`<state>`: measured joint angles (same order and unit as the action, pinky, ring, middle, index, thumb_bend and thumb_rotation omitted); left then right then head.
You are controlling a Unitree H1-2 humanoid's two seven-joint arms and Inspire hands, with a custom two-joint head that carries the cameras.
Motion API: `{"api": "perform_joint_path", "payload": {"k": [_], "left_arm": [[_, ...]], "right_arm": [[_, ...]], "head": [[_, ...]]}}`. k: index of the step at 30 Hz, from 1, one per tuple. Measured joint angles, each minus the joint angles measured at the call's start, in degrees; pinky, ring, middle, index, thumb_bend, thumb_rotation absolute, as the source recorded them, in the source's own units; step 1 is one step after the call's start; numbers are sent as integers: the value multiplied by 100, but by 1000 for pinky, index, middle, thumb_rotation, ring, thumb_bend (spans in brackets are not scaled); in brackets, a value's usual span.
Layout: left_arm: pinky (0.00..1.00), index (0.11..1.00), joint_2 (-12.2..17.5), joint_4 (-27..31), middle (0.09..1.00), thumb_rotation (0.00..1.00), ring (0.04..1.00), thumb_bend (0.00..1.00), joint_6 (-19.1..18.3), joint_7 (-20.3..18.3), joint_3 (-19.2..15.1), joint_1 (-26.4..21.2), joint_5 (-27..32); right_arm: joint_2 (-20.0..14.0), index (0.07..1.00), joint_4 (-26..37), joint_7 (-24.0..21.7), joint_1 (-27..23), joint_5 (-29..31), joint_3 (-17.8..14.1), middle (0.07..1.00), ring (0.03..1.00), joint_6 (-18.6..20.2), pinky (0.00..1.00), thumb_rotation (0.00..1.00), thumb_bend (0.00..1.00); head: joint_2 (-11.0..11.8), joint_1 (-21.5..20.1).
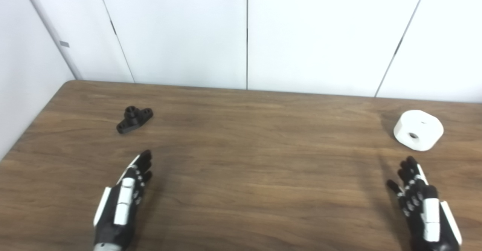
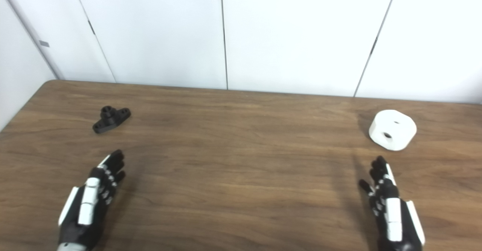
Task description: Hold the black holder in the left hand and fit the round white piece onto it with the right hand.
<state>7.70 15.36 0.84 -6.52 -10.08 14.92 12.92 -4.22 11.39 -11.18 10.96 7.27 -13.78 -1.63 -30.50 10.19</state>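
Observation:
The black holder (image 1: 134, 119) lies flat on the wooden table (image 1: 248, 160) toward the far left, a short post sticking up from its base. The round white piece (image 1: 418, 130) rests near the far right edge, a dark hole in its side. My left hand (image 1: 124, 198) hovers at the near left, fingers stretched out and empty, a hand's length short of the holder. My right hand (image 1: 421, 202) is at the near right, fingers spread and pointing at the white piece, just short of it and holding nothing.
White wall panels (image 1: 244, 32) stand behind the table's far edge. The table's left edge (image 1: 34, 119) runs well away from the holder. Bare wood lies between the two hands.

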Motion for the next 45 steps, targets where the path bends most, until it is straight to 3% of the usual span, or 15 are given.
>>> {"api": "perform_joint_path", "payload": {"k": [8, 15, 19, 21, 23, 25, 26, 27, 30, 33, 35, 40, 45], "left_arm": [[997, 918, -41, -31, 956, 859, 985, 620, 154, 184, 263, 1, -160], [1000, 933, -63, -30, 966, 889, 988, 565, 178, 439, 480, -8, -308], [995, 927, -72, -30, 957, 843, 981, 517, 209, 626, 550, -10, -596], [981, 924, -72, -27, 950, 782, 969, 520, 210, 721, 587, -9, -871], [868, 899, -59, 27, 915, 531, 905, 538, 169, 886, 626, -13, -1421], [837, 893, -43, 207, 900, 235, 887, 597, -28, 1048, 641, -26, -2206], [844, 891, -24, 324, 900, 136, 890, 623, -112, 1095, 637, -37, -2508], [828, 886, -4, 460, 899, 107, 881, 656, -233, 1104, 630, -76, -2807], [809, 867, 87, 669, 891, 98, 869, 693, -658, 1105, 522, -413, -3628], [771, 867, 305, 789, 873, 126, 838, 720, -979, 1091, 386, -894, -4146], [810, 858, 446, 858, 888, 194, 875, 774, -1142, 1079, 308, -1136, -4362], [751, 828, 787, 775, 889, 265, 881, 847, -1380, 1037, 229, -1572, -4806], [788, 816, 1082, 426, 892, 323, 906, 885, -1479, 1051, 171, -1833, -5284]], "right_arm": [[-154, 1000, -62, -52, 6, 278, -53, 998, 1000, 17, 1000, 1000, 650], [-341, 1000, -133, -82, 29, 377, -82, 1000, 1000, -52, 1000, 1000, 653], [-534, 1000, -165, -111, 109, 393, -6, 1000, 1000, -113, 1000, 1000, 654], [-624, 1000, -172, -112, 175, 456, -3, 1000, 1000, -130, 1000, 1000, 658], [-676, 1000, -179, -111, 196, 476, 1, 1000, 1000, -141, 1000, 1000, 673], [-691, 1000, -187, -109, 196, 476, 12, 1000, 1000, -138, 1000, 1000, 692], [-699, 1000, -192, -108, 198, 477, 14, 1000, 1000, -138, 1000, 1000, 704], [-711, 1000, -192, -107, 211, 481, 11, 1000, 1000, -151, 1000, 1000, 707], [-769, 1000, -217, -102, 221, 482, 27, 1000, 1000, -200, 1000, 1000, 695], [-766, 1000, -221, -16, 217, 422, 31, 995, 1000, -242, 1000, 1000, 621], [-748, 1000, -220, 70, 218, 342, 31, 984, 1000, -305, 1000, 1000, 581], [-740, 998, -215, 170, 221, 211, 54, 977, 1000, -352, 1000, 1000, 576], [-741, 993, -213, 209, 230, 155, 64, 976, 1000, -347, 1000, 1000, 591]], "head": [[9, 352], [53, 379], [70, 370], [88, 387], [105, 466], [106, 475], [106, 484], [106, 484], [106, 484], [114, 467], [106, 458], [97, 423], [79, 423]]}}
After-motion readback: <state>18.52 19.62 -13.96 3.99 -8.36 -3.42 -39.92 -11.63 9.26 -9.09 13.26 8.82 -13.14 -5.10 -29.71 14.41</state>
